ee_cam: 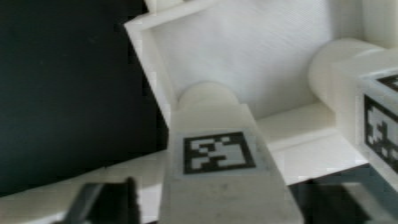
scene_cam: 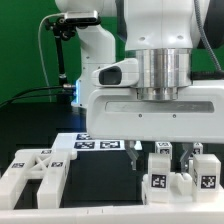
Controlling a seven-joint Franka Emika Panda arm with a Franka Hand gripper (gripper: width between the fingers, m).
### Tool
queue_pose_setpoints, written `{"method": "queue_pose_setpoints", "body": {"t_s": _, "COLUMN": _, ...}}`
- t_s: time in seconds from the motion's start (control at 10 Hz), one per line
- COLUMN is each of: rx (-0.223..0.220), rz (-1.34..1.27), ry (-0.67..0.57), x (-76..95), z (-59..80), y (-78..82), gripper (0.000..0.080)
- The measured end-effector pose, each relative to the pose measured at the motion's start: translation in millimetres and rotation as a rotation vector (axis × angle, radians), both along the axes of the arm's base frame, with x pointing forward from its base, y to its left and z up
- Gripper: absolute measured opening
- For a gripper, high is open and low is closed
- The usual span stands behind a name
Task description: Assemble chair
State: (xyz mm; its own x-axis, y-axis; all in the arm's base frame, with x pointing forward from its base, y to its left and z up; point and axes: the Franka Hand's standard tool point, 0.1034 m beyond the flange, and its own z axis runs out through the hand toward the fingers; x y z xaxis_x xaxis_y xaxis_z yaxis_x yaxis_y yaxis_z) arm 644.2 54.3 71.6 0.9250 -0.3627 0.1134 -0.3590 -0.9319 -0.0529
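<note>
In the wrist view a tapered white chair piece (ee_cam: 219, 150) with a square tag stands between the jaws of my gripper (ee_cam: 217, 200). A dark finger (ee_cam: 107, 200) sits on each side of it, and a thin dark gap shows at each side. Behind it lie a flat white slab (ee_cam: 214, 50) and a rounded white block (ee_cam: 356, 90) with a tag. In the exterior view the gripper (scene_cam: 160, 152) reaches down over tagged white blocks (scene_cam: 158, 182) at the exterior view's right. Its fingertips are partly hidden there.
A white frame-like chair part (scene_cam: 35, 175) with tags lies at the exterior view's left front. The marker board (scene_cam: 100, 145) lies behind it on the black table. Another tagged block (scene_cam: 205, 170) stands at the far right. A white rim (scene_cam: 100, 215) runs along the front.
</note>
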Motion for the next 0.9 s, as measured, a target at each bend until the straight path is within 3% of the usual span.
{"method": "queue_pose_setpoints", "body": {"t_s": 0.1, "rx": 0.011, "rz": -0.088, "ry": 0.001, "x": -0.1, "z": -0.1, "y": 0.2, "gripper": 0.0306}}
{"method": "queue_pose_setpoints", "body": {"t_s": 0.3, "rx": 0.027, "rz": -0.213, "ry": 0.002, "x": -0.1, "z": -0.2, "y": 0.0, "gripper": 0.0285}}
{"method": "queue_pose_setpoints", "body": {"t_s": 0.6, "rx": 0.077, "rz": -0.628, "ry": 0.021, "x": -2.1, "z": -0.3, "y": -3.1, "gripper": 0.0285}}
{"method": "queue_pose_setpoints", "body": {"t_s": 0.9, "rx": 0.193, "rz": -1.176, "ry": 0.051, "x": -1.6, "z": -0.1, "y": -3.5, "gripper": 0.0285}}
